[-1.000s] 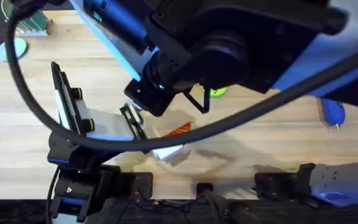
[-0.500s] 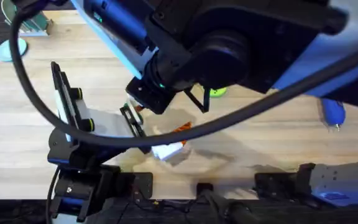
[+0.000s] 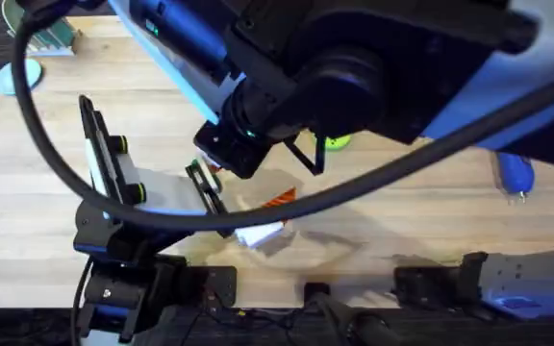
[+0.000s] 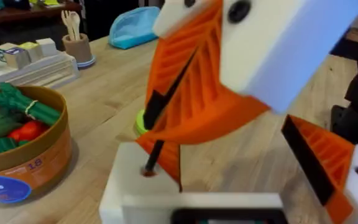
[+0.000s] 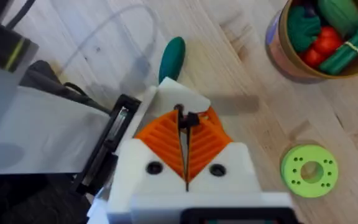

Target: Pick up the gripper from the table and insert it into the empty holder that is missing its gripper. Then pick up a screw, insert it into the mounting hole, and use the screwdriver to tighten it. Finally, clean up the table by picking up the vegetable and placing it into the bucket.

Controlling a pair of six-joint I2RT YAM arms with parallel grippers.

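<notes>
Change over the last second: almost none. In the overhead view the right arm's wrist nudged a hair toward the left arm and came back. Bench items have not moved. Reads as fine alignment, not a new step.

- Right tool [image 5: 185, 127]: clenched on a thin black pin [image 4: 166, 102], which I take to be the screw. From the left wrist view, the pin's lower end sits at the mounting hole [image 4: 148, 171] in the holder [image 4: 135, 186]. I can't tell how deep it is.
- Left tool [image 4: 229, 162]: released, fingers spread, nothing between them. It just presents the holder under the right tool.
- An orange piece [image 4: 168, 160] stands against the holder right behind the hole, probably the gripper, already inserted. I can't confirm it is fully seated.
- Screwdriver [image 3: 515, 173]: lying on the bench [image 3: 402, 221], well off to the right, untouched.
- Vegetable [image 5: 171, 56]: on the bench just beside the holder and well apart from the bucket [image 5: 278, 50], which already holds green and red toy produce.
- The lime disc [image 5: 309, 169] is irrelevant.

Judgement: mid screw insertion. Tightening and cleanup are both still to do. The risk is the pin tipping when it is let go if it isn't started straight. The small wrist wobble suggests it's hunting for the hole axis.
</notes>
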